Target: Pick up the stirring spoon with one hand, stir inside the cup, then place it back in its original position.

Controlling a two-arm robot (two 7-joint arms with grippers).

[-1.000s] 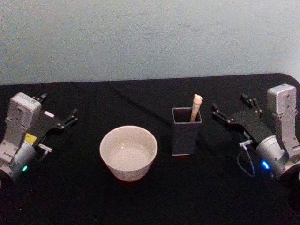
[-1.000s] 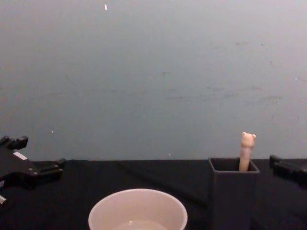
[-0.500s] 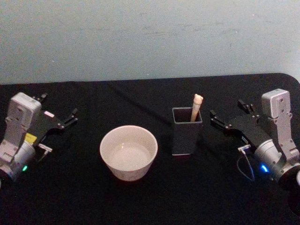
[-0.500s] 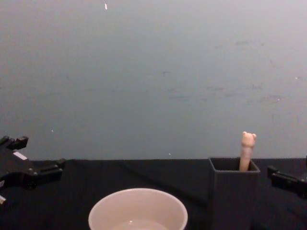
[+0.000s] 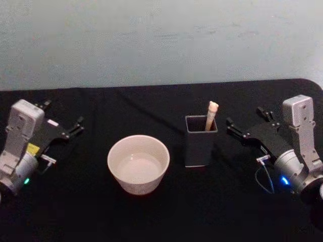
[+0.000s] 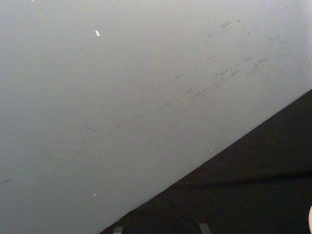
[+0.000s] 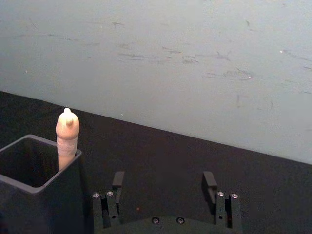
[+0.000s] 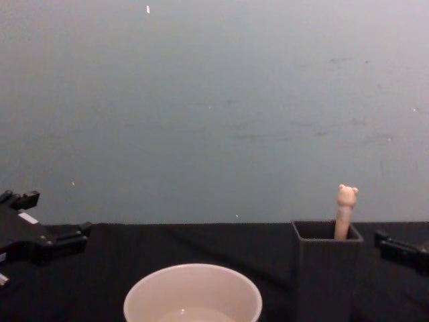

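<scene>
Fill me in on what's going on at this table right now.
Nothing is being handled yet. The stirring spoon stands in the dark grey holder, its bear-head top poking out. The cream cup sits to the holder's left on the black table. The right gripper, fingers open, sits just right of the holder, pointing past it and holding nothing. The left gripper rests open at the table's left side.

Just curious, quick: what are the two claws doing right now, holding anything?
Left gripper: open, empty, parked at the table's left.
Right gripper: open, empty, just right of the holder with the spoon.
</scene>
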